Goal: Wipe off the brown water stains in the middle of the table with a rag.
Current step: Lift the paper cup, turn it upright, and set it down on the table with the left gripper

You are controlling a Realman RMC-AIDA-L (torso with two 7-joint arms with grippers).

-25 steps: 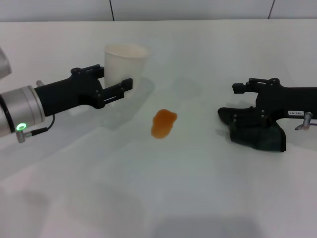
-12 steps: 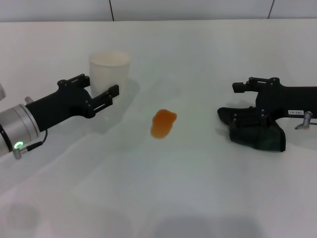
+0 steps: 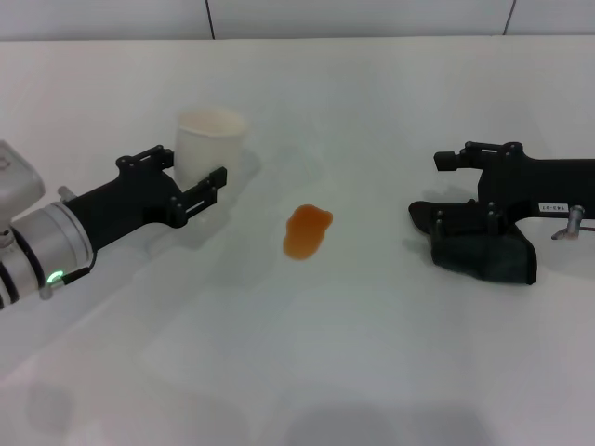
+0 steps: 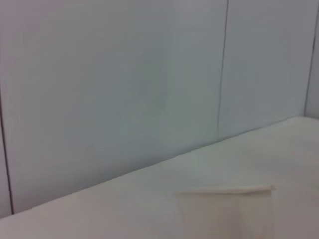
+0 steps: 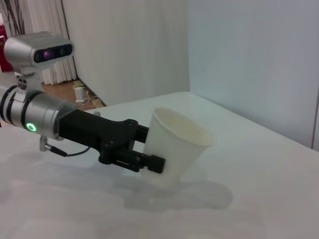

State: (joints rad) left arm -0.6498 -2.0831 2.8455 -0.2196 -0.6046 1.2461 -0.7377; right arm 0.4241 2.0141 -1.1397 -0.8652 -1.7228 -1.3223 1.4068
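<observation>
The brown water stain [image 3: 306, 231] is a small orange-brown blotch in the middle of the white table [image 3: 307, 353]. The dark rag [image 3: 488, 253] lies crumpled on the table at the right. My right gripper [image 3: 443, 192] is open right over the rag's left part, its lower finger above the cloth. My left gripper [image 3: 191, 172] is shut on a white paper cup [image 3: 212, 139], left of and behind the stain. The right wrist view shows the cup [image 5: 177, 149] tilted in the left gripper [image 5: 145, 152] above the tabletop. The cup's rim [image 4: 224, 189] shows in the left wrist view.
A pale wall with panel seams [image 3: 206, 17] runs along the table's far edge. The left arm's silver wrist with a green light [image 3: 51, 276] reaches over the table's left side.
My left gripper has carried the cup to the left, away from the stain, then a little lower and nearer. The right gripper and the rag have stayed in place.
</observation>
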